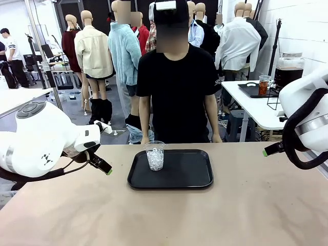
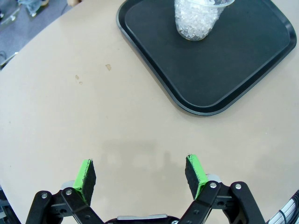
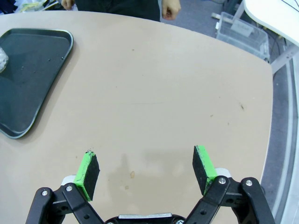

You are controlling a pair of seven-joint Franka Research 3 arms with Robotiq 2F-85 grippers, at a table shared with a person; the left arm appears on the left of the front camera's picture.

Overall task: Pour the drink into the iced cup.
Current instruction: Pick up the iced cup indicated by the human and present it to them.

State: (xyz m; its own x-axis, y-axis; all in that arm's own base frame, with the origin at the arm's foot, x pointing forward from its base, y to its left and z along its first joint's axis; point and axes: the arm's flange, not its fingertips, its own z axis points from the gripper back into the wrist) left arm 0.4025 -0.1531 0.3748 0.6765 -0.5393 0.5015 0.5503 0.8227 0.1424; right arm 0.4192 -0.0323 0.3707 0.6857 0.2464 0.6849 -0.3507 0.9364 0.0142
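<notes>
A clear plastic cup full of ice stands upright on the far left part of a black tray at mid table. The dark brown drink sits in a large glass dispenser jar on a white side table at the back right, and a small cup of reddish-amber drink stands beside it. My left gripper hovers left of the tray, open and holding nothing; the iced cup lies ahead of it. My right gripper hangs open over bare table, well right of the tray.
A person in a black shirt stands at the far edge, just behind the tray, with a hand at the table's rim. The side table holds a second dark tray. The table's right edge lies near my right gripper.
</notes>
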